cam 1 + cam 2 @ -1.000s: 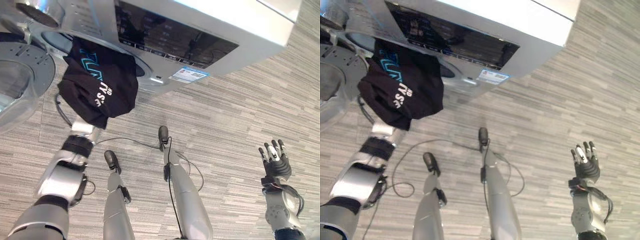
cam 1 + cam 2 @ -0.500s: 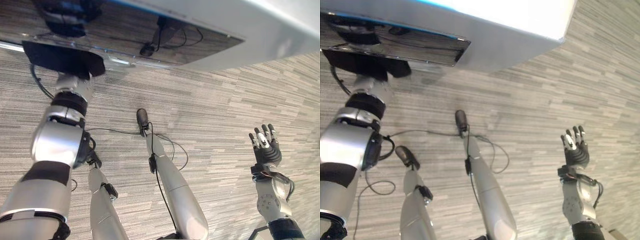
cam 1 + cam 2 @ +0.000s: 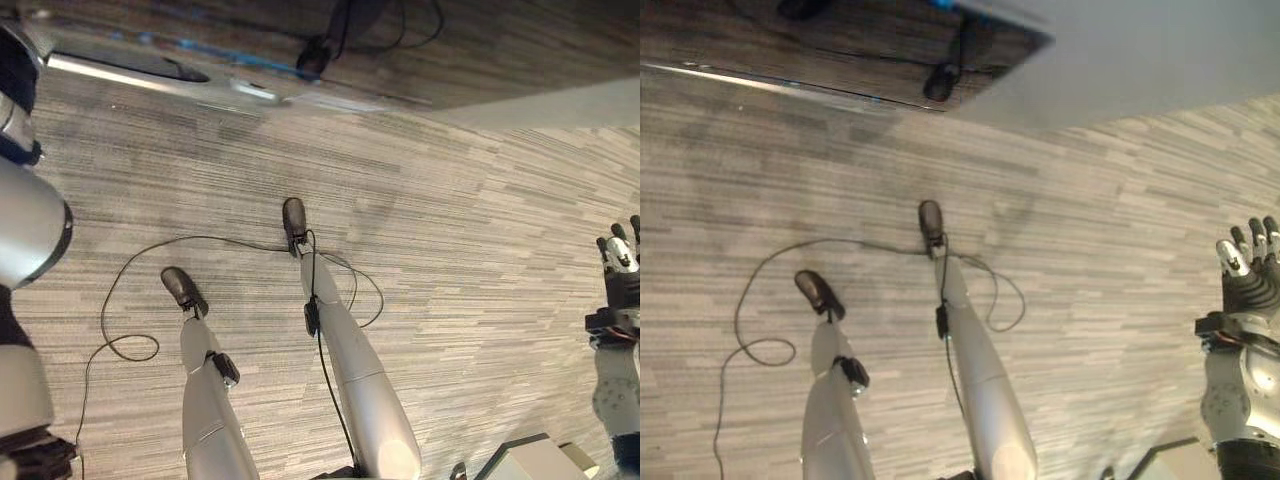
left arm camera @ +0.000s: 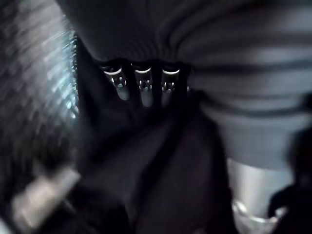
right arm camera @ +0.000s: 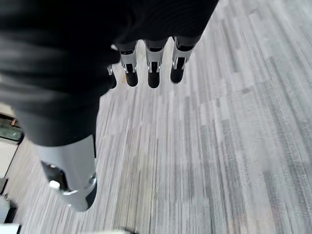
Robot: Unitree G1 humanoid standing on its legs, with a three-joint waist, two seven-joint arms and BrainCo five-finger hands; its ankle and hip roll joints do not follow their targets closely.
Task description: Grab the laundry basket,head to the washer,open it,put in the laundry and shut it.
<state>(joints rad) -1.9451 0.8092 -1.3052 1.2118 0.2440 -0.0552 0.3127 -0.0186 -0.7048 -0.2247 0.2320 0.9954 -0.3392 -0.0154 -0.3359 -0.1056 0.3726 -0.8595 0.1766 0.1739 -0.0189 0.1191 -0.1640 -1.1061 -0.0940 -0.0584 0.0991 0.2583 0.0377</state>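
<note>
The washer [image 3: 300, 50] fills the top of the eye views, its glossy dark front just in front of me. My left arm rises past the left edge toward it. In the left wrist view my left hand [image 4: 145, 90] is inside the drum, fingers straight against the black garment [image 4: 161, 170], which lies bunched past them. The perforated drum wall [image 4: 66, 68] shows beside it. My right hand [image 3: 1248, 275] is raised at the far right, open and holding nothing, above bare floor in the right wrist view [image 5: 153, 68].
Grey striped floor [image 3: 480, 250] spreads between me and the washer. The corner of a pale box-like thing [image 3: 530, 462] pokes in at the bottom right, close under my right arm.
The camera has moved in close to the washer. My left hand has carried the black garment from in front of the door opening into the drum. The right hand stays raised and open.
</note>
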